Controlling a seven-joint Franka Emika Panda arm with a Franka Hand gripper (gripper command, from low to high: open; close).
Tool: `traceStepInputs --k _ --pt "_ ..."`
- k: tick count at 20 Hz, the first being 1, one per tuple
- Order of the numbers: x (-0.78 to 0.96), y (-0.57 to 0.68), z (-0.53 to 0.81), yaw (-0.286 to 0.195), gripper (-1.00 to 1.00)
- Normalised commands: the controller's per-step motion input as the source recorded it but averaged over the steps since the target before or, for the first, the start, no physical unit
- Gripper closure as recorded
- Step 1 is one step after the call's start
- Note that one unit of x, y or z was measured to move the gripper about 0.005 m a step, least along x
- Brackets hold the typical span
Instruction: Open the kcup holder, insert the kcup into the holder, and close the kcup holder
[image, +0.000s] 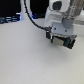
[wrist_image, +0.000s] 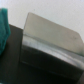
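Note:
The kcup holder (wrist_image: 50, 45) fills the wrist view as a black box with a glossy grey panel that reflects light. In the exterior view a dark corner of the holder (image: 66, 45) and its grey panel show beneath the white hand, toward the exterior view's right. My gripper (image: 58, 40) hangs right over and against it, with its dark fingers low at the box. The frames are too blurred to show how the jaws stand. I cannot make out the kcup. A blurred teal shape (wrist_image: 4, 25) sits at the wrist picture's edge, and I cannot tell what it is.
The white table (image: 30, 60) spreads across the exterior view's left and front. Dark equipment with blue lights (image: 10, 20) lines the back at the exterior view's left. A black cable (image: 27, 10) hangs down toward the arm.

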Motion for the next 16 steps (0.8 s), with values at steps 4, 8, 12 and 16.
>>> traceStepInputs --k 4,8,12,16 --pt "-0.49 0.36 0.00 0.145 -1.00" --pt "-0.44 0.48 0.01 0.111 -1.00" --pt "-0.39 0.56 0.01 0.094 -1.00" --pt "-0.38 0.64 0.02 0.078 -1.00"
